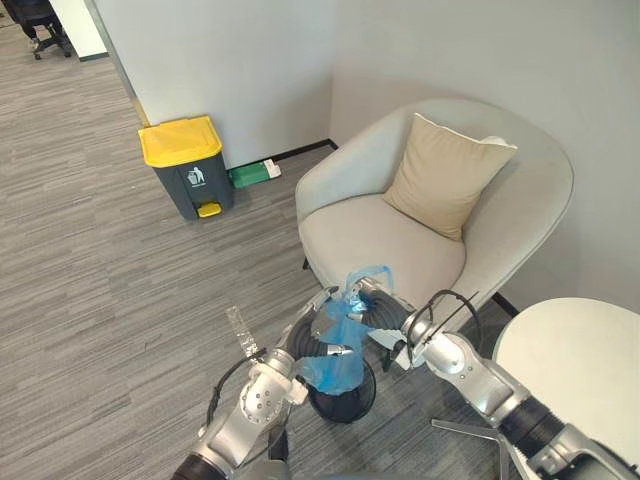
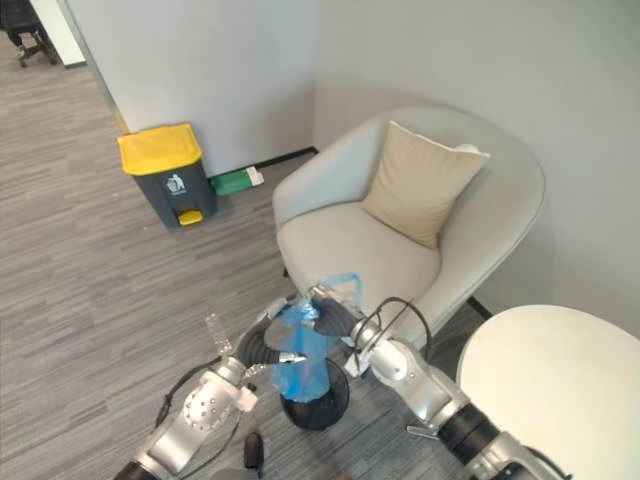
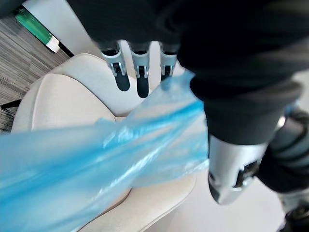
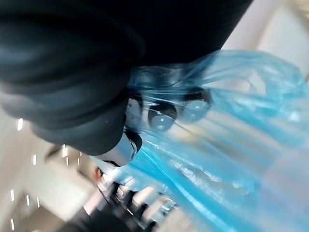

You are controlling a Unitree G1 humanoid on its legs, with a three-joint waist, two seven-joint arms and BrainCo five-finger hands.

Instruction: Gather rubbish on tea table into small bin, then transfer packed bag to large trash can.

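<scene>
Well, from the left eye view, both hands meet low in the middle around a thin, crumpled blue plastic bag [image 1: 335, 372]. Its lower end sits at the mouth of a small black round bin [image 1: 345, 405] on the floor, and I cannot tell whether it hangs clear of the bin. The left hand [image 1: 318, 338] is on the bag's left side and the right hand [image 1: 378, 308] is at its upper right. A pale grey rounded armchair [image 1: 370, 240] with a beige square cushion [image 1: 445, 175] stands just beyond them. A grey trash can with a yellow lid [image 1: 190, 175] is far off to the left by the wall, and a white round table [image 1: 580, 360] is near on the right. Both eye views show a flat green object [image 2: 225, 181] on the floor beside that trash can. The left wrist view shows the left hand's fingers [image 3: 137, 77] held out straight. The blue film runs between them and the thumb [image 3: 231, 179], and nothing is curled round it. In the right wrist view the right hand's fingertips [image 4: 161, 118] bend inward with the stretched film drawn over them, gripping the bag.
</scene>
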